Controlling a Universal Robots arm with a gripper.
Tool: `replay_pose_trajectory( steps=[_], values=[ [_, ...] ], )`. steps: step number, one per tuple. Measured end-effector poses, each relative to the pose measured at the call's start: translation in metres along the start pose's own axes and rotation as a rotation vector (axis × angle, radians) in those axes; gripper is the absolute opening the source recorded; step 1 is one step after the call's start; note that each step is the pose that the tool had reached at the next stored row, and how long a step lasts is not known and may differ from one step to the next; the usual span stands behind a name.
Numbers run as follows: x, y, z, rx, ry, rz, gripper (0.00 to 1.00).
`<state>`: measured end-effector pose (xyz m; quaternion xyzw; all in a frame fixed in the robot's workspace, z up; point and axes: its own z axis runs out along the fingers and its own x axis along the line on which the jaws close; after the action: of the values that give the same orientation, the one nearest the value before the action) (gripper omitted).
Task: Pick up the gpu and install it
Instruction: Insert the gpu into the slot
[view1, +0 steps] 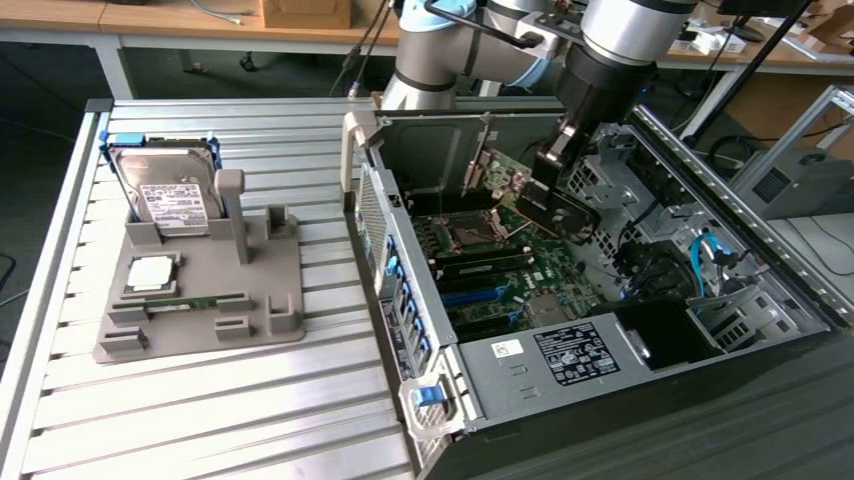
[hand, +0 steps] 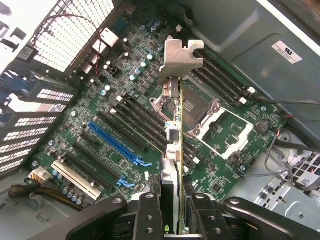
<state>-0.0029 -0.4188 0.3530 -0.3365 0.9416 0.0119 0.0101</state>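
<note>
Gripper (hand: 173, 199) is pinching the gpu (hand: 179, 135) edge-on above the motherboard (hand: 225, 125). I'm judging I should be squaring it over the blue slot (view1: 470, 296), at six o'clock of the card in the exterior view, before pressing evenly.

**Slatted bench among wooden desks**

A pale grey ribbed metal surface (view1: 200, 400) of long parallel slats fills the foreground. Beyond its far edge runs a row of light wooden desks with white legs (view1: 160, 18), and a brown cardboard box (view1: 304, 12) rests on one of them. Dark floor (view1: 40, 150) shows between the surface and the desks, where black cables (view1: 358, 50) hang down. Past the surface at the exterior view's right stands a silver aluminium frame (view1: 801, 130). The light is even and soft.
</note>
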Motion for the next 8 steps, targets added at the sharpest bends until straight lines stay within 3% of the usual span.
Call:
replay_pose_trajectory(
  steps=[8],
  values=[
    [0.0000,0.0000,0.0000,-0.0010,0.0006,-0.039,0.27]
  ],
)
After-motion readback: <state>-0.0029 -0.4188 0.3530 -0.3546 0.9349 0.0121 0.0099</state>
